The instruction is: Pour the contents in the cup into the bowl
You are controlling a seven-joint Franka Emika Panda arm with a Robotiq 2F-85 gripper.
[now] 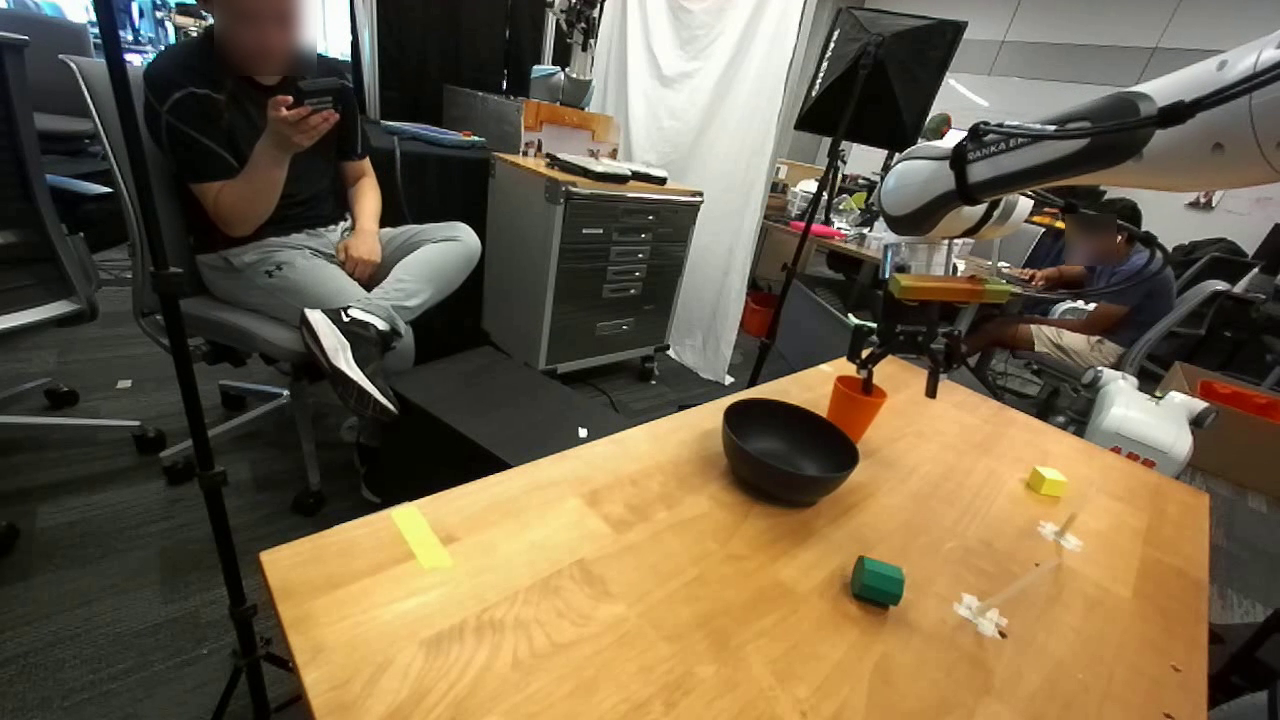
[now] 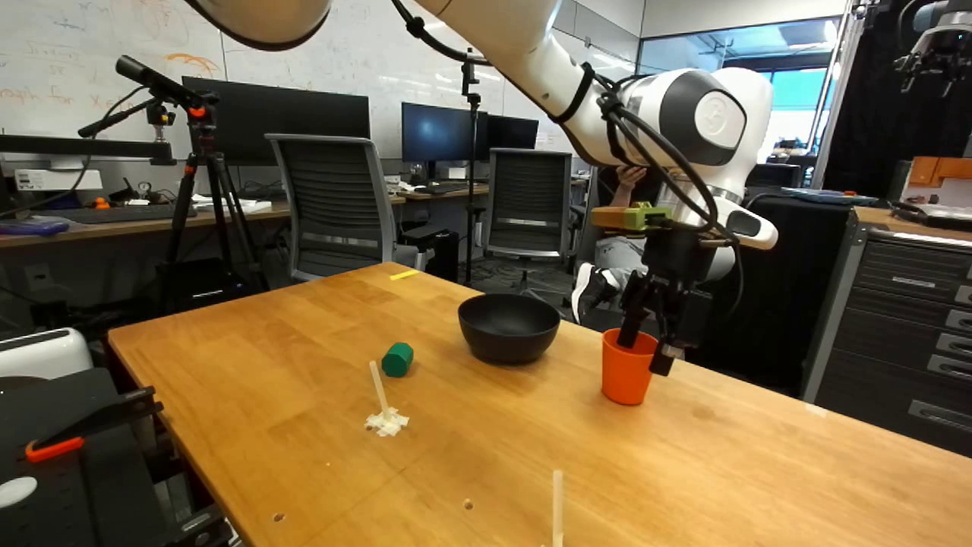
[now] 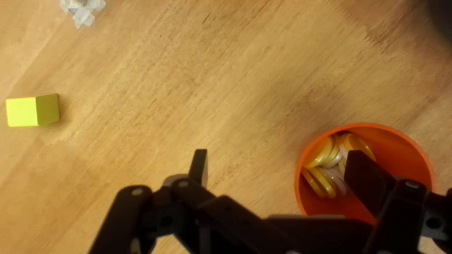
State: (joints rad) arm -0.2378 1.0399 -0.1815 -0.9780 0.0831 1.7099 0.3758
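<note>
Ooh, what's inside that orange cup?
The orange cup holds a little heap of yellow and whitish discs. One of the robot's fingers dips in and hides part of the inside, so whatever lies behind it or under the top discs can't be seen.

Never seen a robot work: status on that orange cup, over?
Gripper open, one finger inside the orange cup. Cup upright, discs inside, unpoured. Yellow block seemingly not in the way.
</note>
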